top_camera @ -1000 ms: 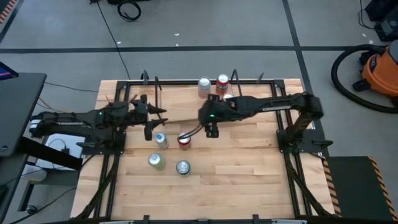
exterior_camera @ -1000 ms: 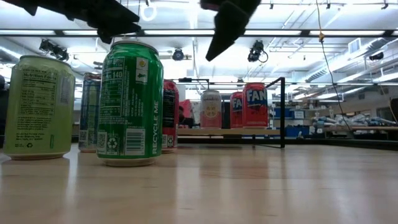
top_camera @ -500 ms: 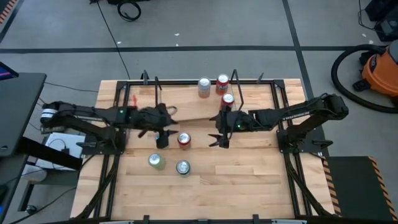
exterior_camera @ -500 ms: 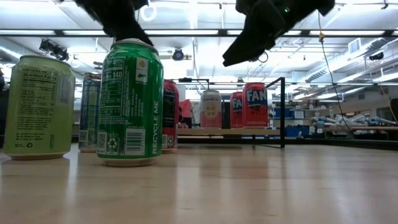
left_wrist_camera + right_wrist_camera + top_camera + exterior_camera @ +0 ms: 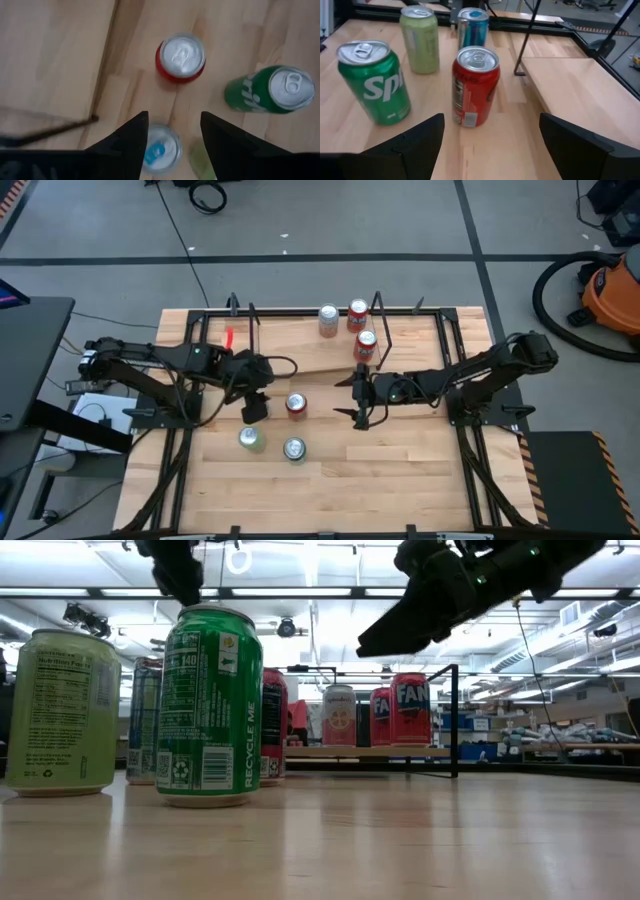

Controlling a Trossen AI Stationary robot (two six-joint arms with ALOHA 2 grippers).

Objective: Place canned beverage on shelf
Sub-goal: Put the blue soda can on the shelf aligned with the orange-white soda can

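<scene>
Four cans stand loose at the centre-left of my overhead picture: the blue-topped can (image 5: 256, 406), the red can (image 5: 296, 405), the pale green can (image 5: 250, 439) and the dark green can (image 5: 293, 448). Three more are already lined up on the shelf (image 5: 300, 350) at upper centre.

Over the last second I have brought the left gripper (image 5: 255, 409) from left of the cluster to directly above the blue-topped can. Its wrist camera looks straight down with the jaws spread either side of the can's lid (image 5: 160, 147); nothing is pinched yet, and the low view shows the gripper (image 5: 178, 575) well above can height.

In the same second the right gripper (image 5: 360, 394) has stayed roughly in place at centre-right of the overhead frame, jaws wide apart and empty. From its wrist camera the red can (image 5: 475, 86) sits squarely ahead, with the shelf board (image 5: 572, 90) at right.

My reading: the right arm has finished a delivery, and the left arm is lined up for the next pick. It must descend before closing, and the pale green can close by leaves little room for one finger.
</scene>
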